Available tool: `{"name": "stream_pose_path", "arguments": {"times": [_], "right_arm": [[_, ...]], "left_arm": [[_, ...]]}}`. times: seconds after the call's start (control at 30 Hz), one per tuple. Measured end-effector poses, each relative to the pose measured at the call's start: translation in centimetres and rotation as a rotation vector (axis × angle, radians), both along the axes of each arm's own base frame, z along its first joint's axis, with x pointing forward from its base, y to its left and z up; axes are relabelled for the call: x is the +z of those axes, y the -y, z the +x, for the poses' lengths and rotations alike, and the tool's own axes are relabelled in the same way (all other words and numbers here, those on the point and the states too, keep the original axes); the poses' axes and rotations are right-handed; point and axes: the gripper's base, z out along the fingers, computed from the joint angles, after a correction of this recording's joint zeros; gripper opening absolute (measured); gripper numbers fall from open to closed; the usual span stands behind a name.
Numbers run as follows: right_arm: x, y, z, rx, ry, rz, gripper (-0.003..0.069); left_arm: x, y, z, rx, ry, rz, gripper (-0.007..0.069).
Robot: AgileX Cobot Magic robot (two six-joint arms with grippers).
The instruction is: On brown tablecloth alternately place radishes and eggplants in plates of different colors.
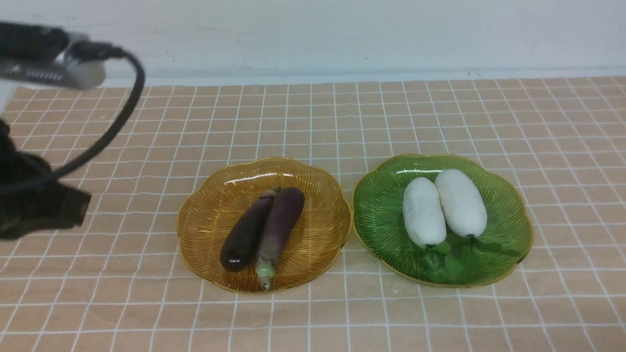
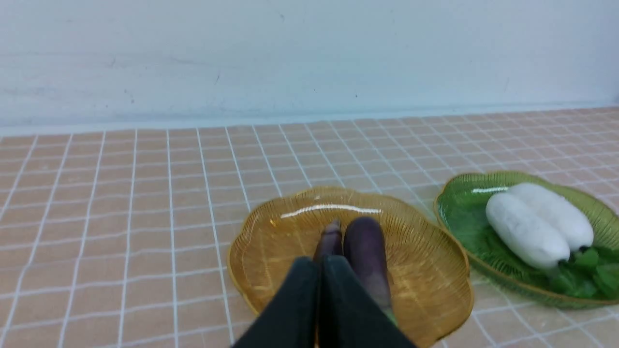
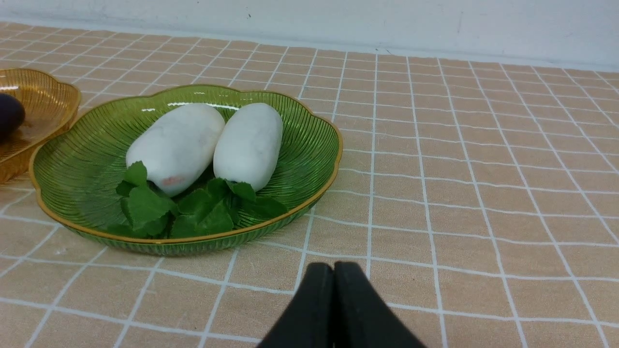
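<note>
Your left gripper (image 2: pixel 320 263) and right gripper (image 3: pixel 333 268) are both pressed together, holding nothing. Beyond them on the brown tablecloth (image 1: pixel 313 122), the amber plate (image 1: pixel 323 230) holds both eggplants (image 1: pixel 279 222), touching; the green plate (image 1: pixel 376 210) holds both radishes (image 1: pixel 442 208), touching, leaves nearest you.

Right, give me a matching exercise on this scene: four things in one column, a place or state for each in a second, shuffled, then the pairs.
Column 1
1. eggplants
2. radishes
3. left gripper
4. green plate

Column 2
A. lying side by side in the green plate
B. shut, holding nothing
C. on the tablecloth, to the right of the amber plate
D. lying side by side in the amber plate

Pairs: 1-D, 2-A, 3-B, 4-C
</note>
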Motion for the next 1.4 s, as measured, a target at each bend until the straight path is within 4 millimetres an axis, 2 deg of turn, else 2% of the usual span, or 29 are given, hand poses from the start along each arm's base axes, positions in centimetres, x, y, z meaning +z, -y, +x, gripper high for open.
{"name": "stream_pose_path", "arguments": {"times": [0.3,0.43,0.6,0.77,1.4], "right_arm": [[0.0,0.0,0.0,0.000,0.000,0.001,-0.0016],[0.0,0.0,0.0,0.000,-0.001,0.001,-0.0016],[0.0,0.0,0.0,0.000,-0.001,0.001,-0.0016],[0.0,0.0,0.0,0.000,-0.001,0.001,-0.0016],[0.0,0.0,0.0,0.000,-0.001,0.001,-0.0016]], "left_arm": [[-3.1,0.1,0.3,-0.003,-0.100,0.038,-0.0003],[-5.4,-0.4,0.2,0.045,-0.113,0.080,-0.0003],[-8.1,-1.6,-0.5,0.224,-0.084,0.071,-0.0003],[-10.9,-1.7,-0.5,0.235,-0.141,0.091,-0.0003],[-11.1,-1.7,-0.5,0.214,-0.135,0.124,-0.0003]]}}
